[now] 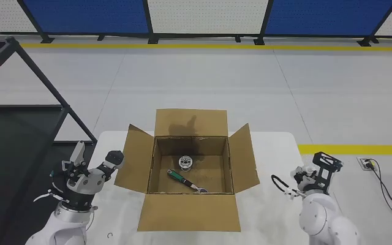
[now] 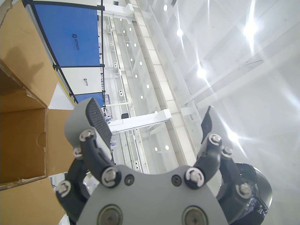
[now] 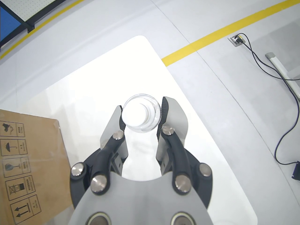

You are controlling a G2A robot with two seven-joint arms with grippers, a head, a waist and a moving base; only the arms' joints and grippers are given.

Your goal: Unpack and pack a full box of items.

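- My right gripper (image 3: 142, 105) sits nearest, over the right end of the white table (image 3: 93, 90), just outside the cardboard box (image 1: 187, 211). Its fingers are drawn in against both sides of a clear bottle (image 3: 138, 118) with a white cap, so I judge that I am holding it.
- The bottle stands upright in my grip: its long axis is vertical, cap up towards my wrist and base down towards the table. I cannot tell whether the base touches the table.
- The relation that matters is that the box opening lies to the left of the bottle, beyond the raised right flap (image 1: 243, 156). To pack the bottle I would have to lift it over that flap. To set it out, bare table lies directly below.
- My left gripper (image 2: 151, 105) is at the left, beside the box's left flap (image 1: 135, 159). It is spread wide, empty, and tilted up towards the ceiling.
- On the box floor lies a green-handled tool (image 1: 184, 180). Its long axis is diagonal, with the handle pointing far-left and the metal head near-right. My empty left arm looks the nearer one to it.
- Just beyond the tool and apart from it sits a round metal item (image 1: 186, 162), near the far wall of the box.
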